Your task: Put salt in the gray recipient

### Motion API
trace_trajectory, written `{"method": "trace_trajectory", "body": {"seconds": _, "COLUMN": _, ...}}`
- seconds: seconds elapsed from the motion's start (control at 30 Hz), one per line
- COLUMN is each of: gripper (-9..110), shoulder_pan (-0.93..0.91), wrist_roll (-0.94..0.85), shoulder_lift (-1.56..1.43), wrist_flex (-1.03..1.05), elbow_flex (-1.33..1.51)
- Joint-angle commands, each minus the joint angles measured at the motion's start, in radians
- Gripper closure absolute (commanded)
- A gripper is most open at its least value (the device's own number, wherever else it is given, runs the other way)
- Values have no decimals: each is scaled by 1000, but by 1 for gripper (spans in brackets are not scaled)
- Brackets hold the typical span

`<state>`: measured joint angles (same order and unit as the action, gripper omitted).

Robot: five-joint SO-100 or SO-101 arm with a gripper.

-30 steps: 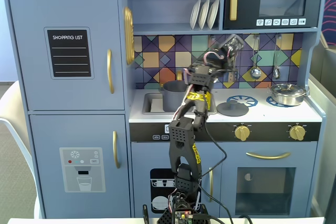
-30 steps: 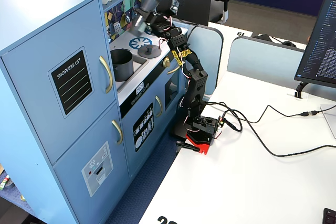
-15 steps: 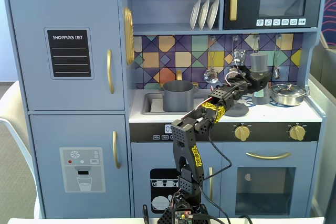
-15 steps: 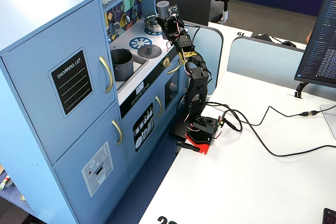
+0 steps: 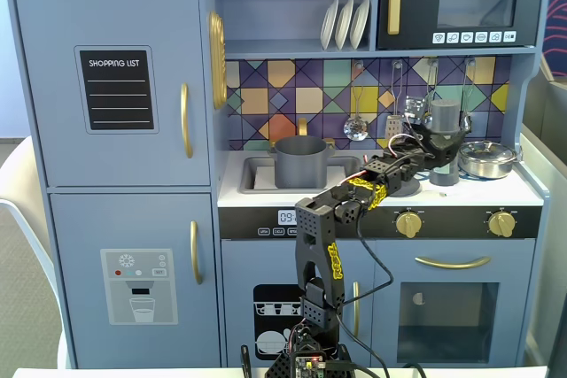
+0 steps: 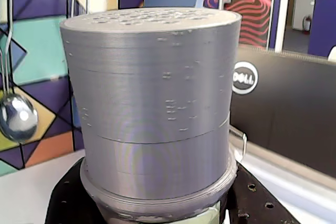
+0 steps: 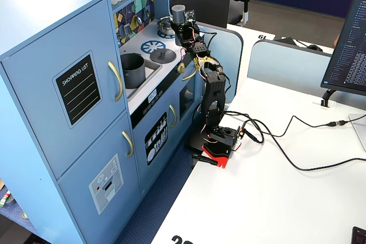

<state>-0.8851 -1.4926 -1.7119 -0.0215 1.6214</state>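
Salt (image 5: 444, 141) sits upright at the right of the toy kitchen's counter (image 5: 266, 194) in a fixed view, lower and further right than half a second ago, when we saw it held a little higher beside the hanging utensils. A second ago it was tilted in the air near the frame's centre, close to the gray recipient (image 5: 301, 162). Now its base looks to be at the counter surface, just left of the shiny steel pan (image 5: 486, 158), though we cannot tell for sure that it touches.

The arm (image 5: 323, 245) rises from its base on the white desk (image 7: 274, 187) at lower centre, bends at the elbow, then stretches rightward and slightly up. The end effector (image 5: 441, 151) is closed around the salt's body. In the wrist view the salt's body fills most of the frame, with dark end effector parts either side at the bottom edge.

The gray recipient stands in the sink well, left of centre, well apart from the salt. A flat gray lid (image 5: 400, 185) lies between them, partly behind the arm.
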Motion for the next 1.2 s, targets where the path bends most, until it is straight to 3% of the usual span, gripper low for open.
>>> {"method": "trace_trajectory", "body": {"seconds": 0.0, "gripper": 101, "shoulder_pan": -18, "wrist_roll": 26, "shoulder_lift": 6, "wrist_flex": -41, "elbow_flex": -34}}
{"method": "trace_trajectory", "body": {"seconds": 0.83, "gripper": 101, "shoulder_pan": -29, "wrist_roll": 9, "shoulder_lift": 78, "wrist_flex": -32, "elbow_flex": -48}}
{"method": "trace_trajectory", "body": {"seconds": 1.17, "gripper": 63, "shoulder_pan": -29, "wrist_roll": 2, "shoulder_lift": 67, "wrist_flex": -28, "elbow_flex": -40}}
